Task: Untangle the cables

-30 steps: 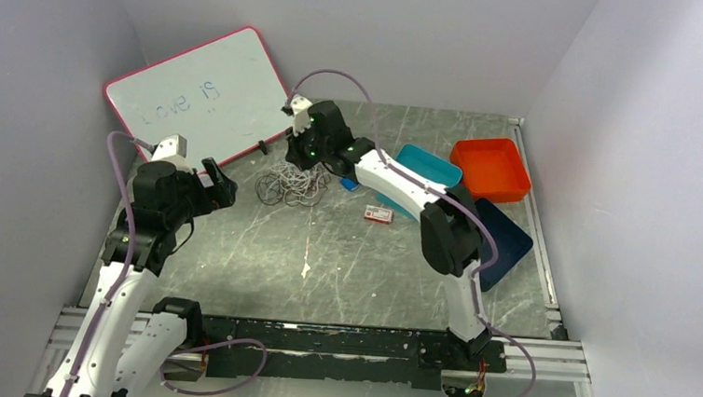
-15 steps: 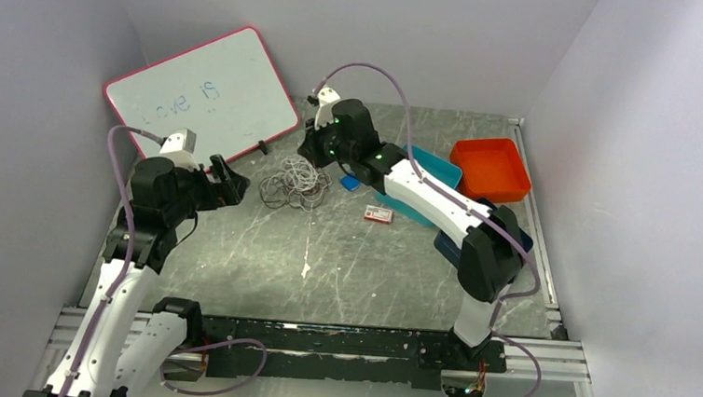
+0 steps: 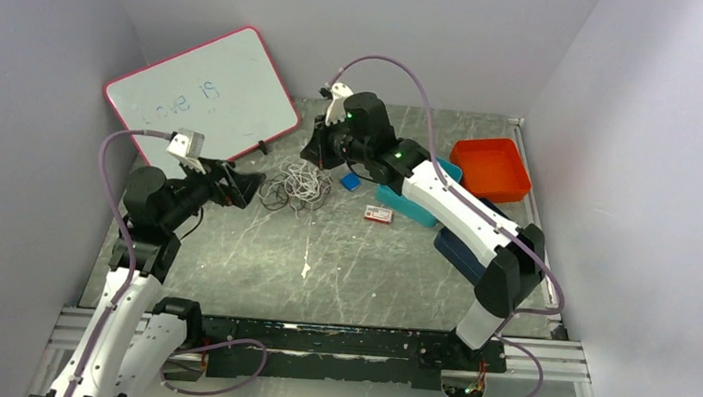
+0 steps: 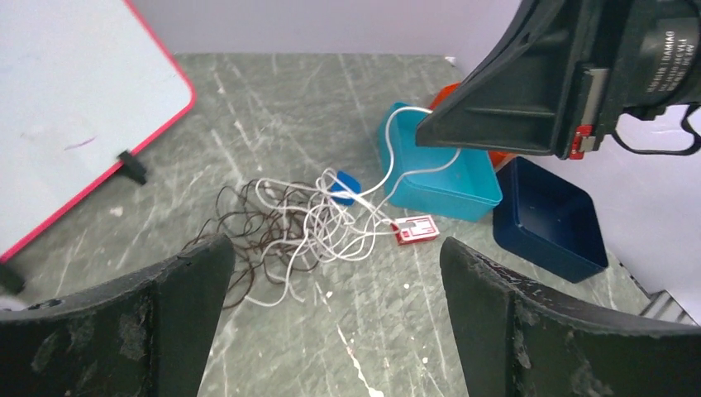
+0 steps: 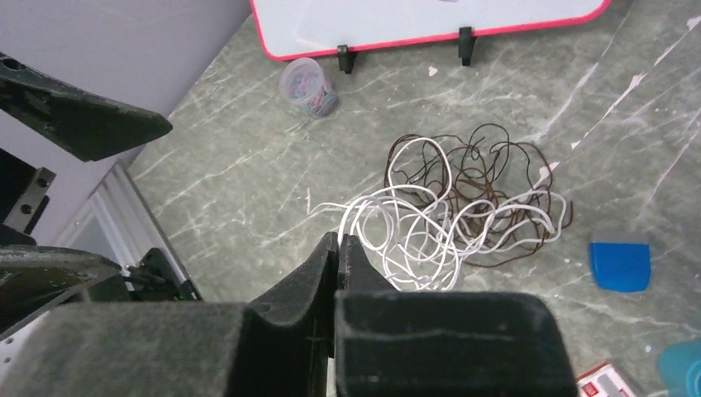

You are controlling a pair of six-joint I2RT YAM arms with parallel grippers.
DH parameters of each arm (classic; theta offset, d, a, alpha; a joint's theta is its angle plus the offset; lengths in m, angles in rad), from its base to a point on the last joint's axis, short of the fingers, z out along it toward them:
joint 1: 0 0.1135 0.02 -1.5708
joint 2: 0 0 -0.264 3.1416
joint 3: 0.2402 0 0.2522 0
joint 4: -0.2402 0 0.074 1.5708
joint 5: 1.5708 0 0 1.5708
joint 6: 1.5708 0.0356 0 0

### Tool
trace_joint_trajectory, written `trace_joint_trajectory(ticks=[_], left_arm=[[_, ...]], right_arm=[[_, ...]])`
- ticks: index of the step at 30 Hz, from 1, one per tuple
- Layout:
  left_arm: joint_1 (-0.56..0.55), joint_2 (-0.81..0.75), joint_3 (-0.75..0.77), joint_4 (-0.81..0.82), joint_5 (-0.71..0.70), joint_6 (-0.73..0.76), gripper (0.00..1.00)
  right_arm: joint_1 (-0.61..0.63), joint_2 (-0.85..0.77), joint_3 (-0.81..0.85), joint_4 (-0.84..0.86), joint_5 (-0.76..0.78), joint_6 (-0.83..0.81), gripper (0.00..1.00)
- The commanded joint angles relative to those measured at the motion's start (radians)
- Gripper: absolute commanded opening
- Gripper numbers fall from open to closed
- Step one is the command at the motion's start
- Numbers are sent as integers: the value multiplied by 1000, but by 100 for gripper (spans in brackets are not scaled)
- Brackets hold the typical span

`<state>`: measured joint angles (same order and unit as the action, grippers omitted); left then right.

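The cables (image 3: 295,185) lie as a small tangle of white and dark brown thin wires on the table in front of the whiteboard. They also show in the left wrist view (image 4: 306,227) and the right wrist view (image 5: 463,211). My right gripper (image 3: 319,150) hangs high above the tangle. Its jaws are shut (image 5: 339,241) on a white strand (image 4: 388,161) that rises from the tangle to its tip. My left gripper (image 3: 248,187) is open and empty (image 4: 331,331), just left of the tangle and pointing at it.
A pink-edged whiteboard (image 3: 201,95) leans at the back left. A small blue piece (image 3: 350,182) and a red-and-white card (image 3: 378,214) lie right of the tangle. Teal (image 3: 424,180), orange (image 3: 490,166) and dark blue (image 3: 475,245) trays stand at the right. A clear cup (image 5: 307,85) stands by the whiteboard.
My right gripper has moved right and up from the tangle, drawing a white strand with it. My left gripper has swung right, toward the tangle.
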<state>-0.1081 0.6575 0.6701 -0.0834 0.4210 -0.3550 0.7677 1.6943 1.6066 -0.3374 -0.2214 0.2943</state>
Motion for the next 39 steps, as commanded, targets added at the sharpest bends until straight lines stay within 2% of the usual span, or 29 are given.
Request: trace_joint_trajectory(ticks=[1, 9, 14, 17, 26, 33, 39], left_arm=[[-34, 25, -16, 187, 118, 42, 99], [-68, 109, 18, 235, 142, 74, 99], [-68, 174, 92, 163, 148, 104, 99], [-81, 178, 85, 229, 196, 94, 100], [-339, 200, 51, 300, -52, 200, 100], [-386, 264, 41, 394, -138, 259, 99], [-395, 327, 63, 474, -130, 276, 100]], right_arm=[[7, -58, 24, -65, -10, 70, 0], [7, -104, -8, -63, -4, 63, 0], [6, -108, -7, -57, -6, 57, 0], [5, -113, -4, -50, -4, 76, 0], [7, -143, 14, -53, 3, 130, 0], [7, -154, 16, -58, -43, 167, 0], [7, -161, 29, -68, -78, 177, 0]])
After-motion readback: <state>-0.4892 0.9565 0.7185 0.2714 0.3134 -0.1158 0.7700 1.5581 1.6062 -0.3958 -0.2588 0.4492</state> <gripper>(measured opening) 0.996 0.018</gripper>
